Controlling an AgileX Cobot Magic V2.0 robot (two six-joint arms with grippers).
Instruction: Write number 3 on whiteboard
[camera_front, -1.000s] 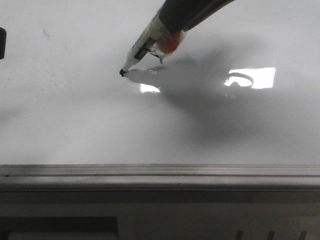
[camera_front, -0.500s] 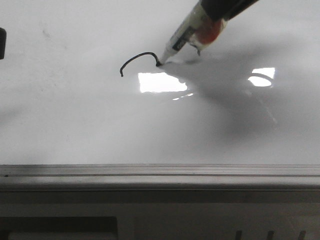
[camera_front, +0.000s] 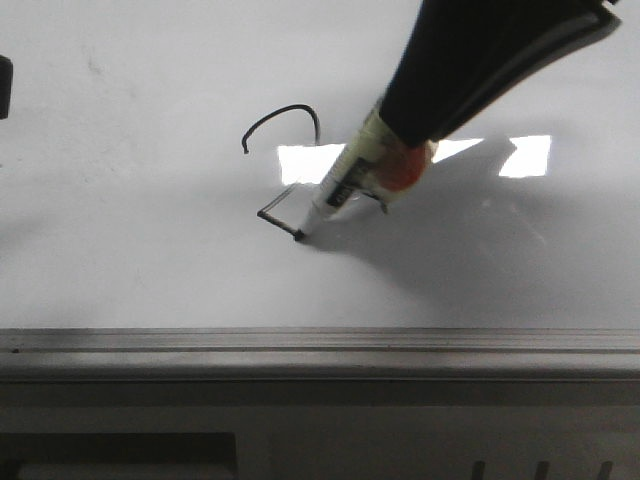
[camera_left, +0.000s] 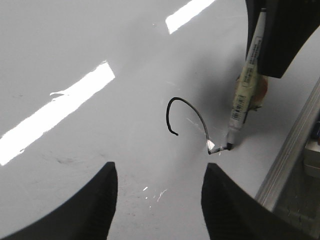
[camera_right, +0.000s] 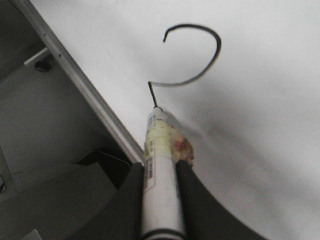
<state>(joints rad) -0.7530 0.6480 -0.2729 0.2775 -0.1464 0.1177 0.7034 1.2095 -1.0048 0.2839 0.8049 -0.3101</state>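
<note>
My right gripper (camera_right: 160, 175) clamped the marker (camera_front: 345, 185), tip touching the whiteboard (camera_front: 150, 270) at the half-drawn number 3 (camera_front: 285, 165); left gripper (camera_left: 159, 195) gaped apart.

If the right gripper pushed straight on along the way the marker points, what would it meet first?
The whiteboard itself: the right gripper holds the marker tip-down, already touching the board at the end of the number 3 stroke, so nothing lies between.

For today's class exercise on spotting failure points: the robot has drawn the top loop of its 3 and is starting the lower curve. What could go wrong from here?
1. The thin black hand-drawn stroke turns sharply at the white marker pen's tip; the lower curve may come out angular, not rounded.
2. The tip sits near the glossy white whiteboard's grey metal edge strip; a wide sweep may run short of room.
3. The right tool grips the marker far back, so it could slip.
</note>
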